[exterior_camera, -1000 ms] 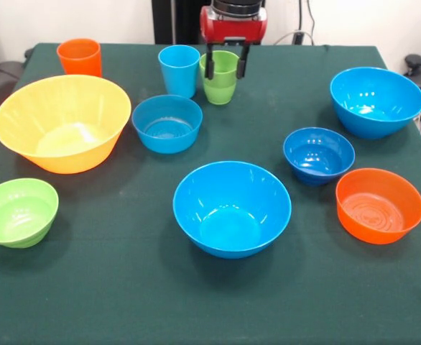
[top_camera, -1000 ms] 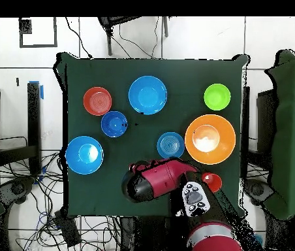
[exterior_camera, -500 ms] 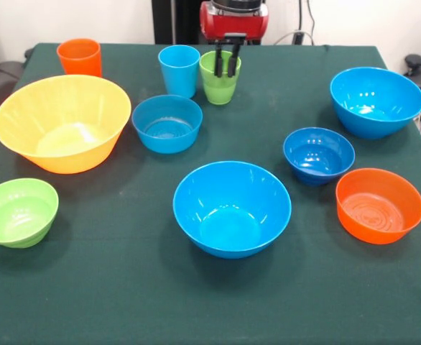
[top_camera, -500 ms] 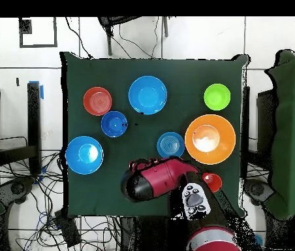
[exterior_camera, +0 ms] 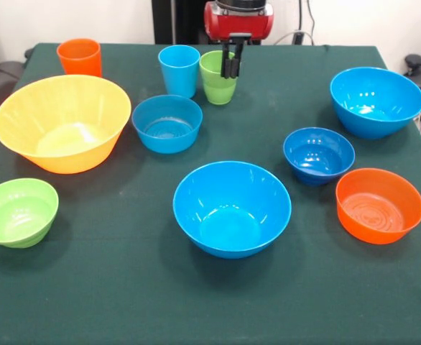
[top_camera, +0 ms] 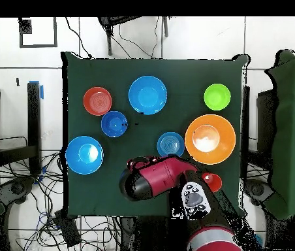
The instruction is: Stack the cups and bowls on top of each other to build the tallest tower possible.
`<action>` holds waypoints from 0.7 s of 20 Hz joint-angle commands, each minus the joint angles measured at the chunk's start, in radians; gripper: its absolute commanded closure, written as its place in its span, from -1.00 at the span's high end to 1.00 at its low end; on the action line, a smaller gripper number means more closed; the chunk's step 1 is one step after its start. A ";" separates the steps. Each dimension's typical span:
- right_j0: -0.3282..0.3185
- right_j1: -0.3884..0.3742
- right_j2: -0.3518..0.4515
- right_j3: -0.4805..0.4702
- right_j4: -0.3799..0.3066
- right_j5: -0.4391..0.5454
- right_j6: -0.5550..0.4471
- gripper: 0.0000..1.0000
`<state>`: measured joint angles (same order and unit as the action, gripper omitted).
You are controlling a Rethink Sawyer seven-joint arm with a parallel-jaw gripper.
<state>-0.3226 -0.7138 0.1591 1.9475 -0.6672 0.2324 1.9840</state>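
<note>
Looking across the counter point(exterior_camera: 124, 302), the tool point(exterior_camera: 230, 66) is seen pinched narrow by the lime green cup point(exterior_camera: 218, 77); a second ago its fingers were spread wide, so the closing is judged newly made. No tower has been begun: every bowl sits apart.

From overhead, the arm point(top_camera: 156, 180) hides that cup and the tool; the yellow-orange bowl point(top_camera: 210, 139) lies just beside it.

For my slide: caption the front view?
Gripper shut by green cup; bowls unstacked on the table.
</note>
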 commanded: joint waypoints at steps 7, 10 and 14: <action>-0.028 -0.028 0.132 0.036 0.036 0.099 -0.034 -1.00; -0.035 -0.031 0.141 0.037 0.032 0.102 -0.038 1.00; -0.088 -0.060 0.182 0.049 0.042 0.146 -0.095 1.00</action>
<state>-0.3644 -0.7574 0.2126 1.9506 -0.6594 0.2345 1.9840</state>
